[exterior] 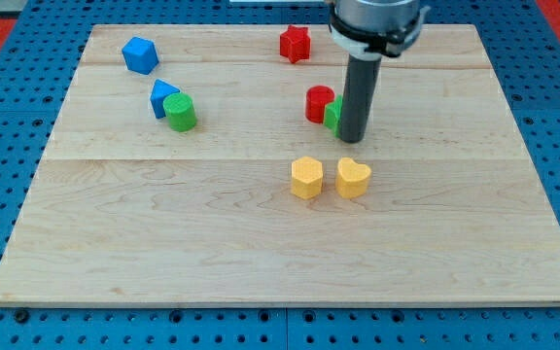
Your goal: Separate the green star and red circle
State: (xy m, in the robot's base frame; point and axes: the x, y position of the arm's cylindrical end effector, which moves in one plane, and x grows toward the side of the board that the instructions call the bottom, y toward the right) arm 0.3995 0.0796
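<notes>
The red circle (318,103) stands right of the board's middle, toward the view's top. The green star (332,116) touches its lower right side and is mostly hidden behind my rod, so its shape barely shows. My tip (354,139) rests on the board just right of and slightly below the green star, touching or nearly touching it. The rod rises from there to the arm at the view's top.
A red star (296,44) lies at the top. A yellow hexagon (306,178) and a yellow heart (353,178) sit just below my tip. At the left are a blue cube (140,54), a blue triangle (162,97) and a green cylinder (180,113).
</notes>
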